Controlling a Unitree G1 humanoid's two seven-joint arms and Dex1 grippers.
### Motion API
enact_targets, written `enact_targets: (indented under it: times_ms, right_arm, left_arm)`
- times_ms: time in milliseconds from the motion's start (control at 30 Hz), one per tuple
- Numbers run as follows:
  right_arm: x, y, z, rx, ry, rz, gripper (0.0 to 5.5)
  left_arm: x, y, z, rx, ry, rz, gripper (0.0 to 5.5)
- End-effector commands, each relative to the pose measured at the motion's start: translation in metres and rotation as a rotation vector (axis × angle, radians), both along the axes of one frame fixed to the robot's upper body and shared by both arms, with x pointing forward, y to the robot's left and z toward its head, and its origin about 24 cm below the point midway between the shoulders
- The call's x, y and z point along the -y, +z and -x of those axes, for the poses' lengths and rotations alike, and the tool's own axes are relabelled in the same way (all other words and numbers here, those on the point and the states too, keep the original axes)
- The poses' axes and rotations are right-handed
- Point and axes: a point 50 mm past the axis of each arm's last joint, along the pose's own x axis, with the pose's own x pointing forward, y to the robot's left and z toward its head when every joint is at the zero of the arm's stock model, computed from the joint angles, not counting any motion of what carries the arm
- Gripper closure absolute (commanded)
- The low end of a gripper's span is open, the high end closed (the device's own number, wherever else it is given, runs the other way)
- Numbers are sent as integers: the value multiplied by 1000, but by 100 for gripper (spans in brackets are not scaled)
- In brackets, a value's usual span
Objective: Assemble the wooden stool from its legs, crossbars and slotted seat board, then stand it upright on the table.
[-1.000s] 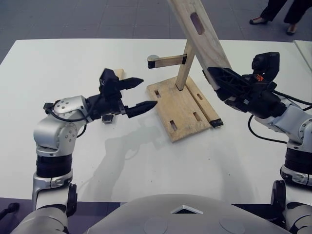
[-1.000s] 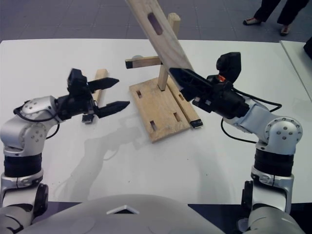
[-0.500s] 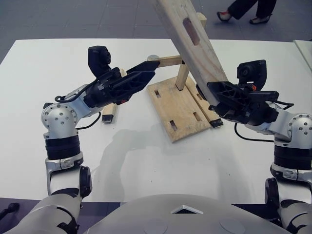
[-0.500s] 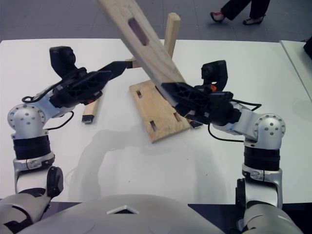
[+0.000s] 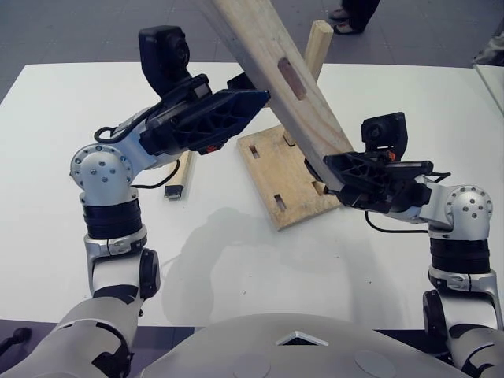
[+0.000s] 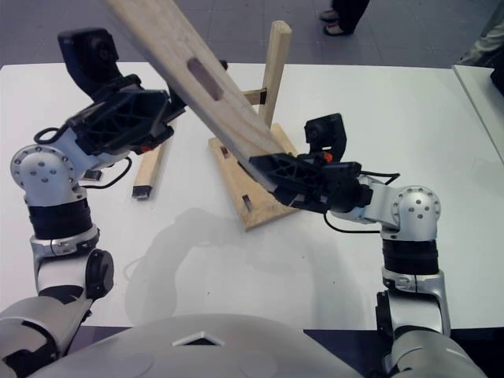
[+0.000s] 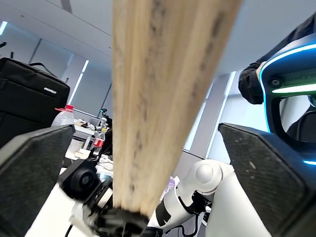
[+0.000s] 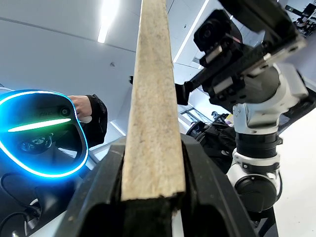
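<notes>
The slotted seat board (image 5: 293,185) lies flat on the white table (image 5: 236,260). A thin leg (image 5: 317,43) stands upright in it, with a short crossbar at its side. My right gripper (image 5: 335,169) is shut on the lower end of a long wooden leg (image 5: 272,59) with an oval slot, which slants up toward the far left over the board. In the right wrist view the long leg (image 8: 153,98) runs up between the fingers (image 8: 106,192). My left gripper (image 5: 236,102) is open and straddles the leg's middle; its fingers (image 7: 34,163) stand wide on both sides of the wood (image 7: 153,98).
A loose wooden piece with a dark end (image 5: 179,175) lies on the table left of the seat board, under my left arm. A second table's corner (image 5: 492,75) shows at the far right. The table's front half has free room.
My left gripper rose from beside the seat board up to the long leg and now straddles it. My right arm tilted the leg lower, toward the left, and drew nearer the front.
</notes>
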Motion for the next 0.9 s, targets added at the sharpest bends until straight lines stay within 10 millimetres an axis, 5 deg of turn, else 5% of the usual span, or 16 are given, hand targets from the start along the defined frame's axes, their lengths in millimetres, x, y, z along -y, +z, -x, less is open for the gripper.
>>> enact_targets:
  times_ms: [33, 500, 800, 900]
  right_arm:
    - [-4, 3, 1, 12, 12, -24, 446]
    - [-5, -1, 3, -7, 37, -42, 446]
    - [-5, -1, 3, -3, 32, -35, 446]
    - [-5, -2, 2, -9, -14, -5, 388]
  left_arm:
    - [5, 6, 0, 51, -25, -4, 66]
    - [4, 6, 1, 89, -80, 67, 311]
    - [2, 10, 4, 85, -131, 86, 319]
    - [-2, 9, -1, 72, -79, 82, 325]
